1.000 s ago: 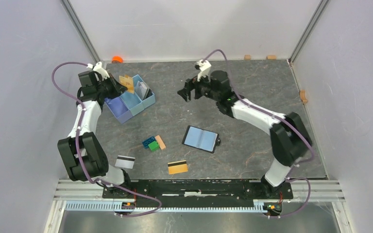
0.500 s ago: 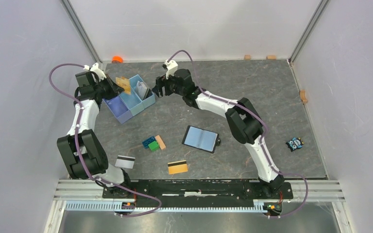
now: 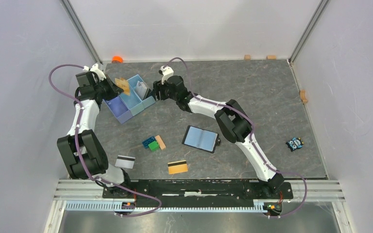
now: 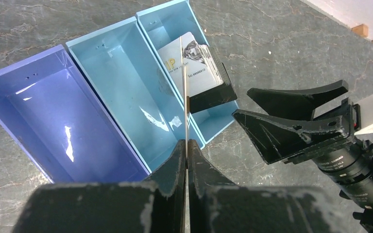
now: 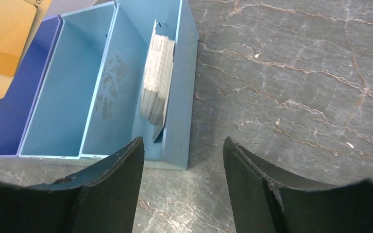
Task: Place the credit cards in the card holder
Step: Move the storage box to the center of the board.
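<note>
Dark marbled table [image 3: 272,97], seen from above; blue three-compartment tray [image 3: 119,109] at upper left of the frame, set at a slant; card holder [image 3: 201,138] lying open at centre, light blue lining upward, well apart from both grippers. Left gripper [image 4: 185,148] at the tray's upper left side, jaws pressed together on a gold card [image 5: 2,29] held on edge above the tray; right gripper [image 5: 182,145] just beside the tray's right end, jaws spread, holding nothing. Stack of cards [image 5: 158,73] standing on edge in the tray's rightmost compartment; second gold card [image 3: 178,167] flat at lower centre; striped white card [image 3: 125,161] flat at lower left, near the left arm's base. Green and blue bricks [image 3: 150,143] and tan block [image 3: 161,142], side by side, left of the card holder.
</note>
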You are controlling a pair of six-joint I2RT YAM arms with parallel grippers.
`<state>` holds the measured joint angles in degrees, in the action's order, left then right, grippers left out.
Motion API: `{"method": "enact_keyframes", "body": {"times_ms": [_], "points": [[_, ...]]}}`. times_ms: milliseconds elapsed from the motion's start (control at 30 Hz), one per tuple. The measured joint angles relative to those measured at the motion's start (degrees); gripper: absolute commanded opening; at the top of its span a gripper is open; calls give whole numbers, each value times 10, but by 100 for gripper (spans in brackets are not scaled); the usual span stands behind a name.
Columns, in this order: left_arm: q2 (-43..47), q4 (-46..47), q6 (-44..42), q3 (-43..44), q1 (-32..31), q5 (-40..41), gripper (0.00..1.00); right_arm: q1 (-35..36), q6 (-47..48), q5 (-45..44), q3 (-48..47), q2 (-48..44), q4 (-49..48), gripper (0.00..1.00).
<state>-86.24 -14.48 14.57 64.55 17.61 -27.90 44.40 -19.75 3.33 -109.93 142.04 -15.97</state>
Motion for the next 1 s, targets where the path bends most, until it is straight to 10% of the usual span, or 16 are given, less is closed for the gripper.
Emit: {"method": "enact_keyframes", "body": {"times_ms": [1000], "points": [[7,-16,18,0,-27,2,2,17,45,-109,-14,-6,49,32]]}}
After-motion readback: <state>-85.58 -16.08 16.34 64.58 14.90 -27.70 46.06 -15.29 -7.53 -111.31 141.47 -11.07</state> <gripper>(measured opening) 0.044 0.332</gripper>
